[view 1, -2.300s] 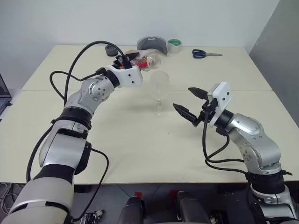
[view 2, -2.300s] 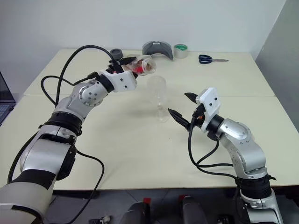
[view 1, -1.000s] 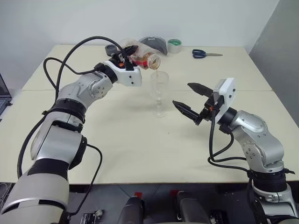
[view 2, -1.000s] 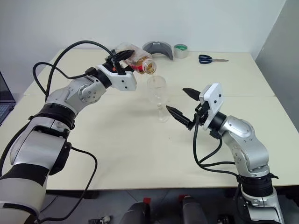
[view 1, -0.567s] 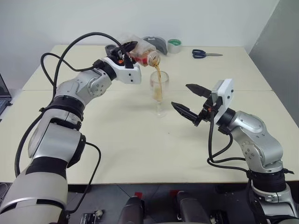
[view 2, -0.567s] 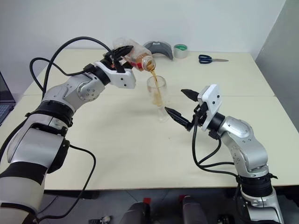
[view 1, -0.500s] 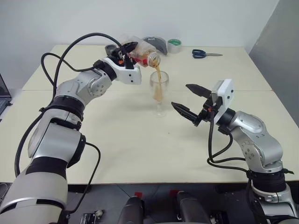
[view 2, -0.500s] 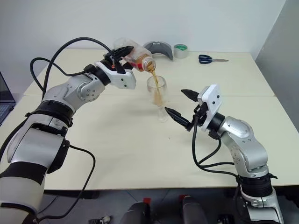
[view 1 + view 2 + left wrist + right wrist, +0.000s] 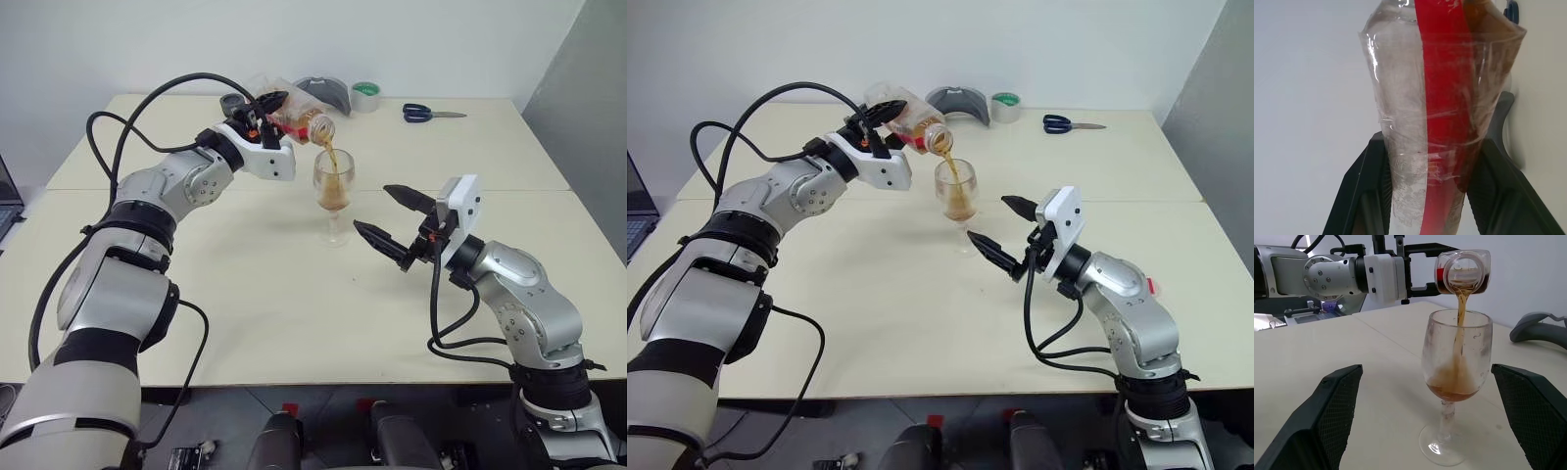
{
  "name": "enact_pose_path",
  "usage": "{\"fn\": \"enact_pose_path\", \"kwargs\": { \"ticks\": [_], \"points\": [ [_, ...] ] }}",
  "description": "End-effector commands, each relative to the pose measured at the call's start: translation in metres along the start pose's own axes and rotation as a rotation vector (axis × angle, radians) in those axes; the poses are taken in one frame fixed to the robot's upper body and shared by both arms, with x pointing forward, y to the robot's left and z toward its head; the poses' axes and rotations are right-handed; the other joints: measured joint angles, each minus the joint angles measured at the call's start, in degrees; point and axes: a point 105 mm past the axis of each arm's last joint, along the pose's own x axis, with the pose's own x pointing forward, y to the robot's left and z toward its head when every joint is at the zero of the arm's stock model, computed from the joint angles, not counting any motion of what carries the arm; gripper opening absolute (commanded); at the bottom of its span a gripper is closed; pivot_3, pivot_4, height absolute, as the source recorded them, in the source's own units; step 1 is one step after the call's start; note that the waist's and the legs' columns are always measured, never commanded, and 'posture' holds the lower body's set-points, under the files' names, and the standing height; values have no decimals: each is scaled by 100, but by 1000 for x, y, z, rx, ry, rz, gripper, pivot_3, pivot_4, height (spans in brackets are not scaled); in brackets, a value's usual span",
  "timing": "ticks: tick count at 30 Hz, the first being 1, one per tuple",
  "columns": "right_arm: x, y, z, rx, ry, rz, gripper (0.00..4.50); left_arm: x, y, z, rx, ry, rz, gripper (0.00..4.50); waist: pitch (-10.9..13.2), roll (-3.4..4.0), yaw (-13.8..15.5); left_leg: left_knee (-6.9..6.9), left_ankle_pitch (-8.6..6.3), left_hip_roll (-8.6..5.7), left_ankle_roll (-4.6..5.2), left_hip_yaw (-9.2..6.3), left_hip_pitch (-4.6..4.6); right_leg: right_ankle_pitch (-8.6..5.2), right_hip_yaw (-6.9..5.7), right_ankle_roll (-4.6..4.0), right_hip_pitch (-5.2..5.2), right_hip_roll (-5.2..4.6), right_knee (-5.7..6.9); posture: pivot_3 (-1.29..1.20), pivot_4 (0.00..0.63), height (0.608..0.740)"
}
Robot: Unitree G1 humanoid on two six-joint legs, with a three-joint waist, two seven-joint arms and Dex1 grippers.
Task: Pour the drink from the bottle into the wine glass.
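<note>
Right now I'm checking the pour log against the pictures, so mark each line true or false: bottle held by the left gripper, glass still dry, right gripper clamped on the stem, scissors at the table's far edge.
1. The left gripper holds the bottle tilted over the wine glass. True.
2. The wine glass is dry. False: the drink streams in and pools in the bowl.
3. The right gripper clamps the stem. False: it is open, beside the glass, touching nothing.
4. Scissors lie near the table's far edge. True.
</note>
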Motion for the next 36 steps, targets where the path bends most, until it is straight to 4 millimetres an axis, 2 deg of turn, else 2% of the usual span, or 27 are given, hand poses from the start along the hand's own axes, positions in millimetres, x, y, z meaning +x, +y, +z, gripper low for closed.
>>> {"fn": "enact_pose_path", "kwargs": {
  "ticks": [1,36],
  "points": [
    [0,3,13,-41,-53,3,4500,4,30,-1,42,-12,79,1685,0,0,0,0,0,0,0,0,0,0,0,0,0,0,0,0,150,740],
    [1,8,10,-32,-41,12,4500,8,34,2,90,-22,88,1685,0,0,-2,1,0,0,-1,1,0,0,1,0,0,0,3,0,150,740]
  ]
}}
